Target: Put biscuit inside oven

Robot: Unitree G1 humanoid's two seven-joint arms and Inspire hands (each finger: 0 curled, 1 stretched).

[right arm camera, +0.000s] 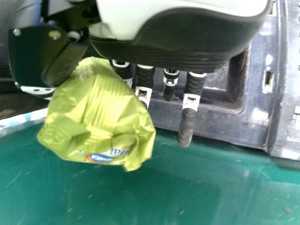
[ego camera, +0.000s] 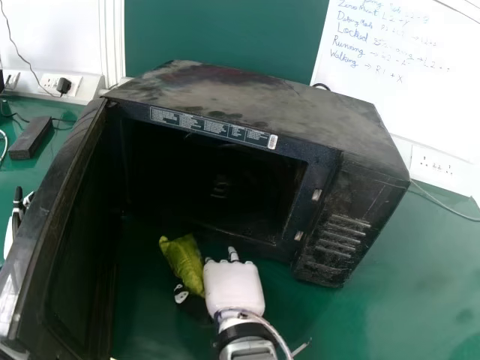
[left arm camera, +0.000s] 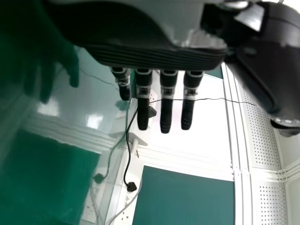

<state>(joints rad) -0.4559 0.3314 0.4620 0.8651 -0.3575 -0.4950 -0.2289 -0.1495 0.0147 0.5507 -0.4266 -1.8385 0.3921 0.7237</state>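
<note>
The right hand [ego camera: 234,289] pinches the biscuit packet [ego camera: 184,262] near the microwave oven's lower front edge [ego camera: 247,250], presumably for insertion; the left hand [left arm camera: 166,111] is wide.

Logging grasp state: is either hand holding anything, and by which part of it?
Right hand holds the green packet by the end nearest the palm, between thumb and fingers; left hand empty.

Head view downward, right wrist view closer, oven [ego camera: 285,105]
</note>
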